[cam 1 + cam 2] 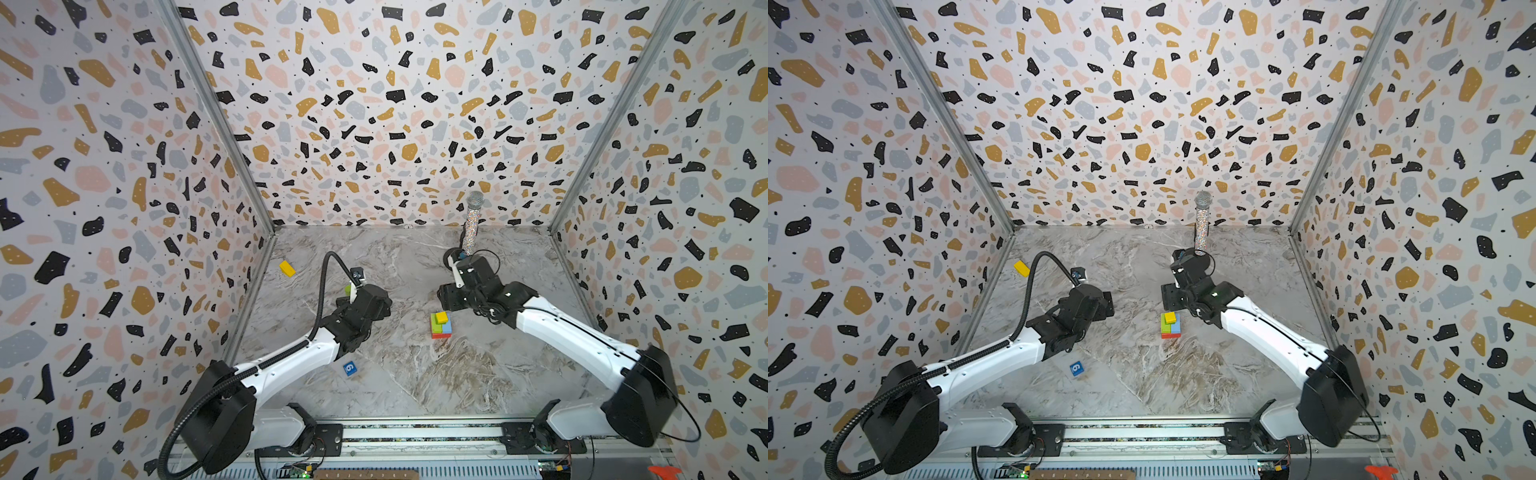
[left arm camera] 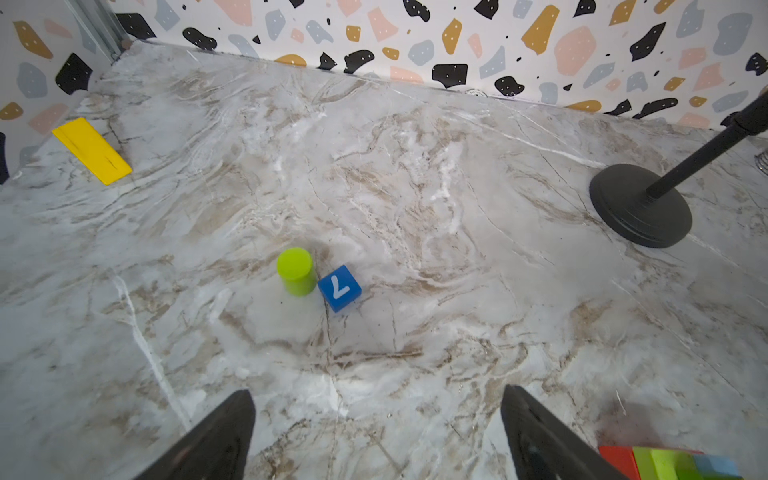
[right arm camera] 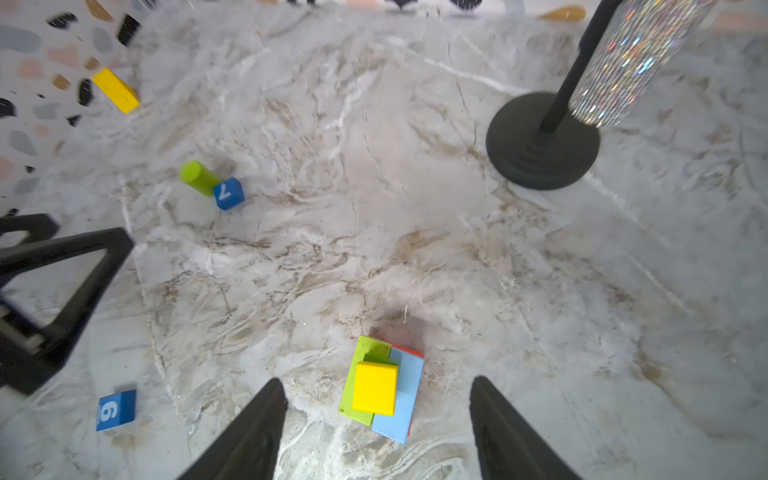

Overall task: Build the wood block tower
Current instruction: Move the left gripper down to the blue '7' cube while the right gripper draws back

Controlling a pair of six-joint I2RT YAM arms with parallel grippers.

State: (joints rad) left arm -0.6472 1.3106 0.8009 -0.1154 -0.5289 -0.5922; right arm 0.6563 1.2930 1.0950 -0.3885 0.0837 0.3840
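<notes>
The tower (image 1: 441, 325) (image 1: 1170, 325) stands mid-table: a red block lowest, lime green and light blue bricks side by side on it, and a yellow cube on top. My right gripper (image 3: 377, 386) hovers over the tower (image 3: 405, 411), open, its fingers well apart from the blocks. My left gripper (image 2: 378, 399) is open over bare table, with nothing between its fingers. Ahead of it a lime green cylinder (image 2: 296, 271) stands upright against a blue cube marked 7 (image 2: 340, 288). A yellow brick (image 1: 286, 268) lies by the left wall. A blue cube marked 6 (image 1: 350, 368) lies near the left arm.
A glittery microphone (image 1: 471, 224) on a stand with a round black base (image 3: 542, 141) rises at the back right, just behind the right wrist. Patterned walls close the table on three sides. The arms' mounting rail (image 1: 415, 432) runs along the front edge.
</notes>
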